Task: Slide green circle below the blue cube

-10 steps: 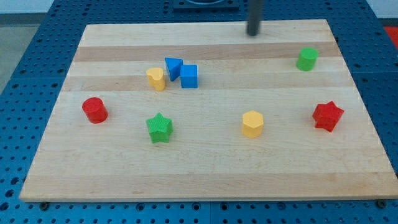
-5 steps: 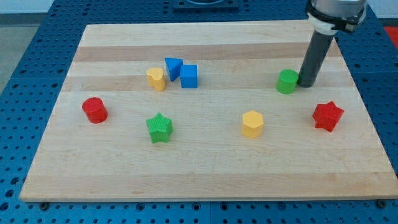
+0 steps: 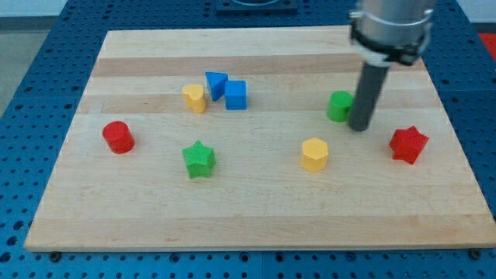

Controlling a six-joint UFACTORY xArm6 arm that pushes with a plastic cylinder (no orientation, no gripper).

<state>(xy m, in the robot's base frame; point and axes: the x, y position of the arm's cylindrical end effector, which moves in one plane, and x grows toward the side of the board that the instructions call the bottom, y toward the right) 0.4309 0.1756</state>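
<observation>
Green circle (image 3: 339,106), a short cylinder, stands on the wooden counter (image 3: 256,209) in the view's right half, well apart from the blue cube (image 3: 235,94), which lies to its left at nearly the same height in the view. Nearest the view's bottom are the green star (image 3: 199,159) at left of centre and the yellow hexagonal block (image 3: 315,154) at right of centre. Slightly farther up, the red cylinder (image 3: 118,136) stands near the left edge and the red star (image 3: 408,144) near the right edge. My tip (image 3: 358,126) rests on the counter just beside the green circle, at its lower right, apparently touching it. Farther still, the blue cube touches a blue triangular block (image 3: 216,82) on its upper left, with a yellow block (image 3: 194,98) just beside them. No pincer is fitted; the arm ends in a dark rod.
</observation>
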